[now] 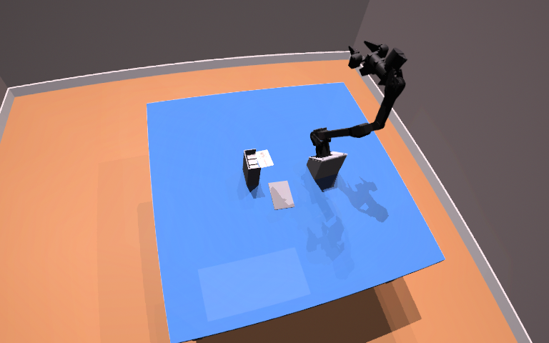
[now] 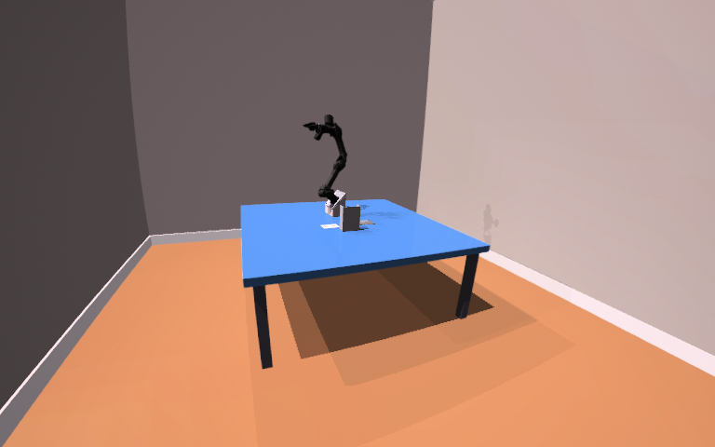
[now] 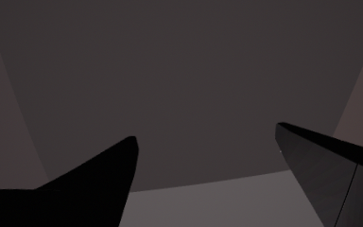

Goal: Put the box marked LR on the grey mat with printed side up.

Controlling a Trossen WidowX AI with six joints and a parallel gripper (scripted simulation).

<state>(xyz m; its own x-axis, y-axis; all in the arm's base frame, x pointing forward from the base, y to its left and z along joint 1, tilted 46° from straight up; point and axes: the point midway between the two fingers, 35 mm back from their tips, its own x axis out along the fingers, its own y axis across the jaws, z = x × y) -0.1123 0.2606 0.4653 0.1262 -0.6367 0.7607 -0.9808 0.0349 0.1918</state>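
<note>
standing bin [image 1: 252, 176] [image 2: 350, 218] beside white sheet [image 1: 264, 158] [image 2: 329, 225]

Blue tabletop [image 1: 202, 226] [image 2: 337, 252]: smooth, slight gloss; black arm [image 1: 389, 98] [image 2: 340, 144]: matt, plastic-looking; dark upright bin [image 1: 252, 176] [image 2: 350, 218]: smooth, matt.
</note>
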